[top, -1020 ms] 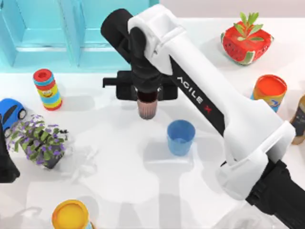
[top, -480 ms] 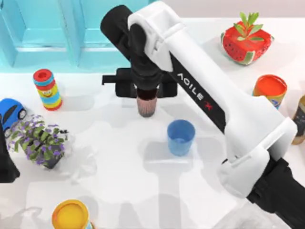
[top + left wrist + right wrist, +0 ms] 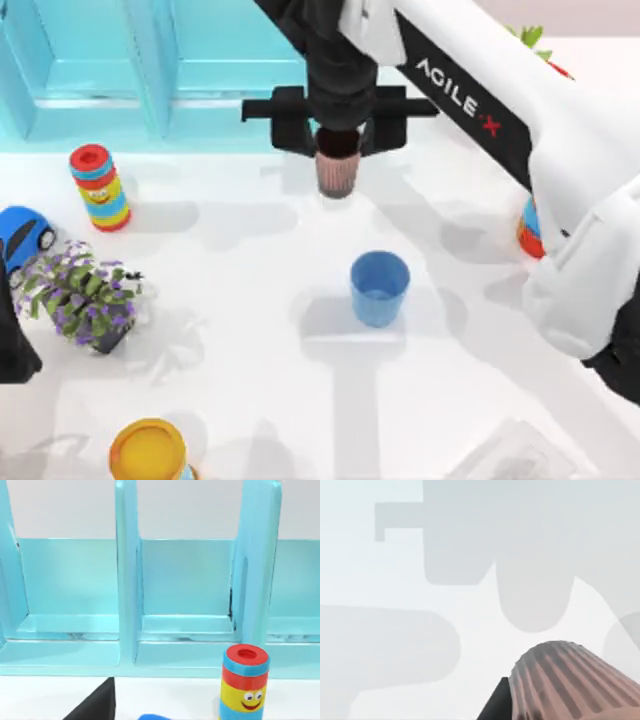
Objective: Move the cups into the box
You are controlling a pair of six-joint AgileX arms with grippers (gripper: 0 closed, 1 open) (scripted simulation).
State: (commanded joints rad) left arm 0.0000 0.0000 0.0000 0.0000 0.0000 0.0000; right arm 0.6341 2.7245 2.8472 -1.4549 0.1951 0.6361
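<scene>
- Right hand (image 3: 338, 150), seen from the top view, has its fingers closed on the ribbed maroon cup (image 3: 337, 172) and holds it above the table (image 3: 260, 400), just in front of the turquoise box (image 3: 150, 70); the cup hangs upright, mouth up under the hand.
- I see the blue cup (image 3: 379, 288) standing alone mid-table, well apart from the held cup, plain-sided and open.
- Around them I see a striped cylinder (image 3: 98, 187), a blue toy car (image 3: 22, 238), a potted purple plant (image 3: 85, 297), a yellow-lidded can (image 3: 148, 452) and an orange can (image 3: 531, 232) partly behind my right arm.
- My left arm is parked at the table's left edge; I cannot tell how its hand stands.
- Left wrist view: the box's (image 3: 125, 580) open compartments, with the striped cylinder (image 3: 244, 682) in front.
- Right wrist view: the maroon cup's (image 3: 570, 685) ribbed side, over its shadow on the table (image 3: 395, 680).
</scene>
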